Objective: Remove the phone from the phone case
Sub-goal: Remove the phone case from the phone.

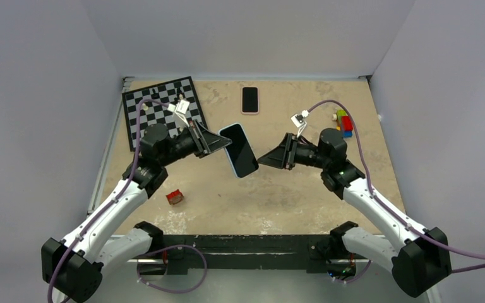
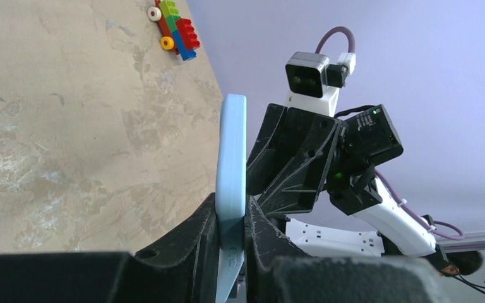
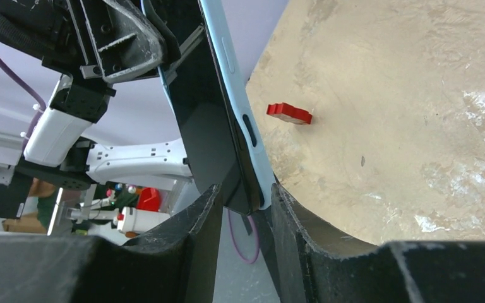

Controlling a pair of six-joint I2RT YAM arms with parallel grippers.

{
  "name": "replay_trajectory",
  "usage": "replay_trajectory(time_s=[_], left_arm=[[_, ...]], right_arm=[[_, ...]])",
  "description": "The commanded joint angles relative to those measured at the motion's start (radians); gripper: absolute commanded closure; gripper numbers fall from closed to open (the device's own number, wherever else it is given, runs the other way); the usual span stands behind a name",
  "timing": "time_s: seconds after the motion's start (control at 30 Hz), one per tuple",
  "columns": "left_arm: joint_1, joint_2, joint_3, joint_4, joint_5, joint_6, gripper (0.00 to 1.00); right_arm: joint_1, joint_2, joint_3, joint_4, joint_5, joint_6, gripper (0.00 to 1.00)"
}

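The main risk is a drop. The light-blue soft phone case (image 2: 232, 151) with the black-screened phone (image 1: 240, 151) inside it hangs in the air over the middle of the sandy-beige tabletop (image 1: 290, 196), carried only by a narrow pinch. If the right side tugs or twists, the case could slide out of that pinch and fall. A second risk is that the right gripper (image 3: 245, 196) straddles the screen and the case back together. Squeezing there would clamp the two as one instead of peeling them apart.

The left gripper (image 2: 230, 218) is pressed onto the case's far-left end, pinching it edge-on. The right gripper's fingers flank the opposite lower corner, very close on both sides. I cannot tell whether they press on it.
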Motion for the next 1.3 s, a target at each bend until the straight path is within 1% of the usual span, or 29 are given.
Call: replay_trajectory(time_s=[0.0,0.13,0.37,0.53,0.73,0.93,1.1,1.27], left_arm=[[0.01,0.001,0.002,0.156,0.033,-0.072,1.0],[0.01,0.006,0.005,0.168,0.035,-0.075,1.0],[0.01,0.011,0.004,0.171,0.039,-0.07,1.0],[0.01,0.006,0.004,0.153,0.039,-0.05,1.0],[0.01,0.003,-0.001,0.154,0.044,-0.049,1.0],[0.01,0.0,0.001,0.161,0.049,-0.054,1.0],[0.01,-0.01,0.002,0.145,0.042,-0.05,1.0],[0.01,-0.009,0.001,0.15,0.037,-0.065,1.0]], right_arm=[[0.002,-0.034,-0.018,0.052,-0.03,0.026,0.62],[0.003,-0.04,-0.046,0.088,-0.049,0.049,0.62],[0.012,-0.052,-0.079,0.172,-0.074,0.112,0.7],[0.014,-0.069,-0.071,0.146,-0.053,0.105,0.7],[0.028,-0.07,-0.07,0.158,-0.056,0.118,0.7],[0.039,-0.055,-0.08,0.219,-0.067,0.158,0.68],[0.04,-0.084,-0.052,0.069,-0.007,0.072,0.62],[0.042,-0.095,-0.07,0.098,-0.016,0.098,0.59]])
